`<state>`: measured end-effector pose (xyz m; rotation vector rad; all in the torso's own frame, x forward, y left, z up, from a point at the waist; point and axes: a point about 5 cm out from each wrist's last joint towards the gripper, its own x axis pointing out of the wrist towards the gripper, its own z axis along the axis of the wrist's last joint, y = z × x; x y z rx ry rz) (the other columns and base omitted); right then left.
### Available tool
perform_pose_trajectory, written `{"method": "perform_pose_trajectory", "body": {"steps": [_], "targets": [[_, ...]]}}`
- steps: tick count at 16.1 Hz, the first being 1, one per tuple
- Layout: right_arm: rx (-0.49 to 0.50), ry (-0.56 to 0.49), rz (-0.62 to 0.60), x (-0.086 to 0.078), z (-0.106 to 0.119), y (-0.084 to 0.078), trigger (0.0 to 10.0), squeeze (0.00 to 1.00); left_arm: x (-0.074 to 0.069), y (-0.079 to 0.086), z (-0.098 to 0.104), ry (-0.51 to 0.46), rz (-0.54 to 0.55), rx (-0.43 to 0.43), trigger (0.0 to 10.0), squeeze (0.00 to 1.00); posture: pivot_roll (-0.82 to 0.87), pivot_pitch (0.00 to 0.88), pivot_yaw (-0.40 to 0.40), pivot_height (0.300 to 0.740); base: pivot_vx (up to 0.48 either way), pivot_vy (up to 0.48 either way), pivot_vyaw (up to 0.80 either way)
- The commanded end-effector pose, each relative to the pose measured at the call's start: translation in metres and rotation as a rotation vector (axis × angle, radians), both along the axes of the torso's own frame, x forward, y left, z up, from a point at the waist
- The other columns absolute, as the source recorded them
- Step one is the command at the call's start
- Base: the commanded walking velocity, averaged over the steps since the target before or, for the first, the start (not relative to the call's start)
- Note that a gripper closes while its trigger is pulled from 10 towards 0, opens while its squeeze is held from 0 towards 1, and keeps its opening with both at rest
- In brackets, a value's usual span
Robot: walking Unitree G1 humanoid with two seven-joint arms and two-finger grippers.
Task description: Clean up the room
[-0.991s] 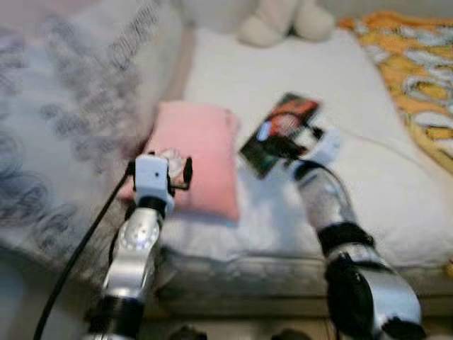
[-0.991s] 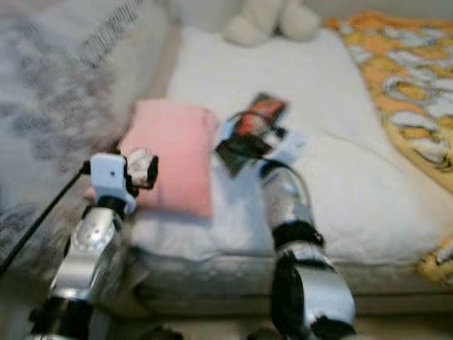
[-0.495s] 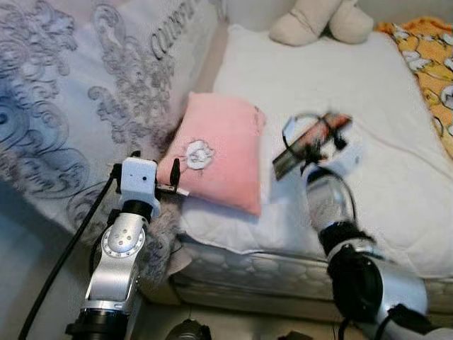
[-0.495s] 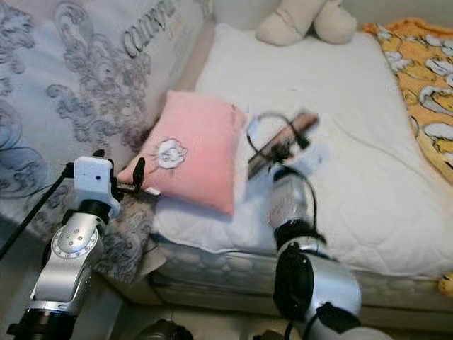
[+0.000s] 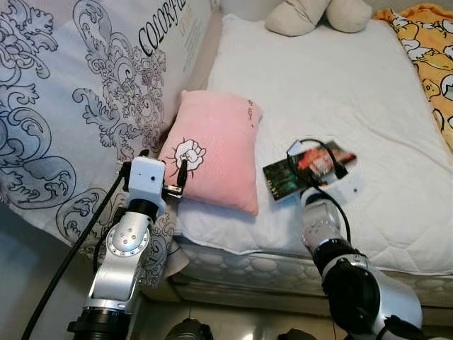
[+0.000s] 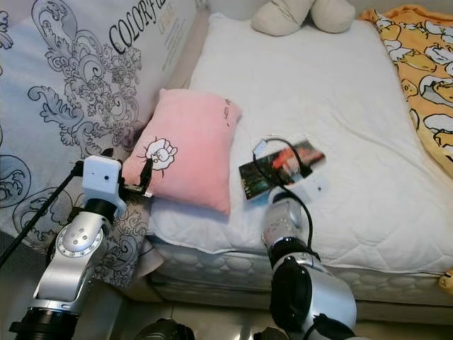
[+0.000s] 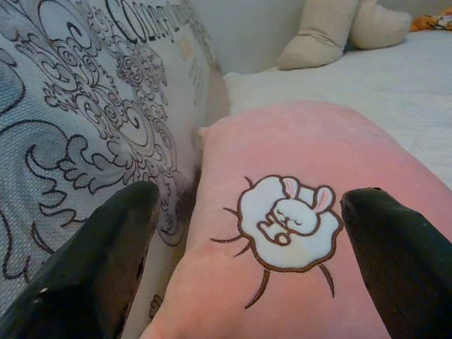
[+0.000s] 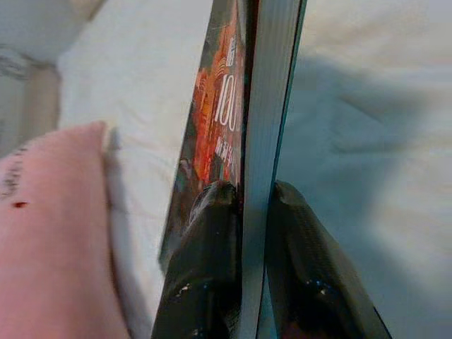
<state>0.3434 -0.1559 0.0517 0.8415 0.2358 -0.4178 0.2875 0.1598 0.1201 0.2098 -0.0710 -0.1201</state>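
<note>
Right gripper (image 8: 244,205) clenched on a book (image 5: 306,168), fingers pinching its edge; the book is held over the white mattress (image 5: 340,85), just beside the pink cushion (image 5: 216,145). Whether it touches the bed I cannot tell. Left gripper (image 7: 254,233) spread wide, empty, at the cushion's near end by the patterned headboard panel (image 5: 78,106).

To carry the book off cleanly: keep the pinch firm, lift level, and watch the wrist cable (image 5: 322,152) draped over the cover.

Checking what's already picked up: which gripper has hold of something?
The right gripper, shut on the book over the mattress; the left gripper is open, facing the pink pillow.
</note>
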Motion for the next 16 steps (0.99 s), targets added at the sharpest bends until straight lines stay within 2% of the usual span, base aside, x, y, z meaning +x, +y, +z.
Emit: {"method": "perform_pose_trajectory", "body": {"steps": [1, 2, 4, 6, 8, 12, 13, 14, 16], "targets": [[-0.005, 0.04, 0.015, -0.005, -0.008, 0.008, 0.0, 0.0, -0.001, 0.0, 0.004, -0.01, -0.01, 0.018, 10.0, 0.0, 0.03, 0.074, 0.086, 0.723, 0.0, 0.0, 0.0], [-0.015, 0.063, 0.017, -0.008, -0.012, 0.009, 0.0, 0.0, -0.002, -0.002, 0.004, -0.001, -0.031, -0.005, 10.0, 0.0, 0.03, 0.073, 0.085, 0.723, 0.0, 0.0, 0.0], [-0.045, 0.12, 0.041, -0.015, -0.022, 0.013, 0.0, 0.0, -0.01, -0.027, -0.005, 0.126, -0.246, -0.15, 10.0, 0.0, 0.03, 0.072, 0.078, 0.723, 0.0, 0.0, 0.0], [-0.068, 0.192, 0.052, -0.023, -0.032, 0.016, 0.0, 0.0, -0.019, -0.051, -0.006, 0.202, -0.449, -0.162, 10.0, 0.0, 0.02, 0.073, 0.08, 0.723, 0.0, 0.0, 0.0], [-0.051, 0.219, 0.06, -0.026, -0.036, 0.018, 0.0, 0.0, -0.021, -0.053, -0.007, 0.225, -0.5, -0.127, 10.0, 0.0, 0.02, 0.073, 0.08, 0.723, 0.0, 0.0, 0.0], [-0.035, 0.256, 0.068, -0.032, -0.043, 0.022, 0.0, 0.0, -0.023, -0.05, -0.002, 0.239, -0.538, -0.122, 10.0, 0.0, 0.04, 0.077, 0.091, 0.723, 0.0, 0.0, 0.0], [-0.055, 0.274, 0.084, -0.033, -0.044, 0.023, 1.5, 0.0, -0.024, -0.05, 0.0, 0.238, -0.546, -0.12, 10.0, 0.0, 0.04, 0.073, 0.093, 0.723, 0.0, 0.0, 0.0], [-0.101, 0.296, 0.109, -0.033, -0.044, 0.024, 10.0, 1.0, -0.024, -0.051, 0.001, 0.237, -0.556, -0.116, 10.0, 0.0, 0.04, 0.066, 0.091, 0.723, 0.0, 0.0, 0.0], [-0.134, 0.269, 0.106, -0.026, -0.037, 0.023, 10.0, 1.0, -0.025, -0.052, 0.001, 0.234, -0.561, -0.106, 10.0, 0.0, 0.04, 0.065, 0.088, 0.723, 0.0, 0.0, 0.0]]}}
